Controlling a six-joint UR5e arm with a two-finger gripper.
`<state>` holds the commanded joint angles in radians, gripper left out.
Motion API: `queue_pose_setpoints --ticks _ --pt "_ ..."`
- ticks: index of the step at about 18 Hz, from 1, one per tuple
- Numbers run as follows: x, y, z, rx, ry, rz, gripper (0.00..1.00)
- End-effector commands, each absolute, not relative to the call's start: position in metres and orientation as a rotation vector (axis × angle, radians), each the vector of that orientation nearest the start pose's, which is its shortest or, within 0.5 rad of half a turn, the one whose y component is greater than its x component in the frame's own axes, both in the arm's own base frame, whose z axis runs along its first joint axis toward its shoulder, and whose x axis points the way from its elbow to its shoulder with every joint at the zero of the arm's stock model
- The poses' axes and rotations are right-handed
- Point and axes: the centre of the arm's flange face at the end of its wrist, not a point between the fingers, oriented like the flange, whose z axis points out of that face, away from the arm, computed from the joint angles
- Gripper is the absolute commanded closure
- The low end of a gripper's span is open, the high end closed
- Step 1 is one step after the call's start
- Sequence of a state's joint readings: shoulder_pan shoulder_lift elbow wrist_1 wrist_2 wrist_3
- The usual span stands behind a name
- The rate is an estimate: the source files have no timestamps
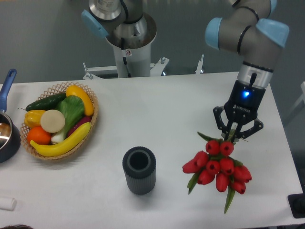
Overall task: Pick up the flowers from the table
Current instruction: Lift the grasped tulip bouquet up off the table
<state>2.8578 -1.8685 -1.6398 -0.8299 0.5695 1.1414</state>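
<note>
The flowers point(217, 168), a bunch of red tulips with green leaves, are at the right of the white table point(157, 119), with the blooms towards the front. Their thin green stems run back and up into my gripper point(236, 136). The gripper points down over the stem end, and its fingers are closed around the stems. I cannot tell whether the blooms rest on the table or hang just above it.
A dark ribbed cylindrical vase point(139, 170) stands left of the flowers. A wicker basket point(59, 119) of fruit and vegetables sits at the left. A blue-handled pot point(7, 131) is at the left edge. A dark object point(298, 205) is at the front right corner.
</note>
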Motion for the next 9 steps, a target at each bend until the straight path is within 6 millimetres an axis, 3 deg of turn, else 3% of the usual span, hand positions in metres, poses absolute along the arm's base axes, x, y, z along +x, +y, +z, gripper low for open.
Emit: queue_pose_setpoints --ticks 9 --pt "-0.5143 0.373 0.4233 -1.946 0.032 -0.133 0.86"
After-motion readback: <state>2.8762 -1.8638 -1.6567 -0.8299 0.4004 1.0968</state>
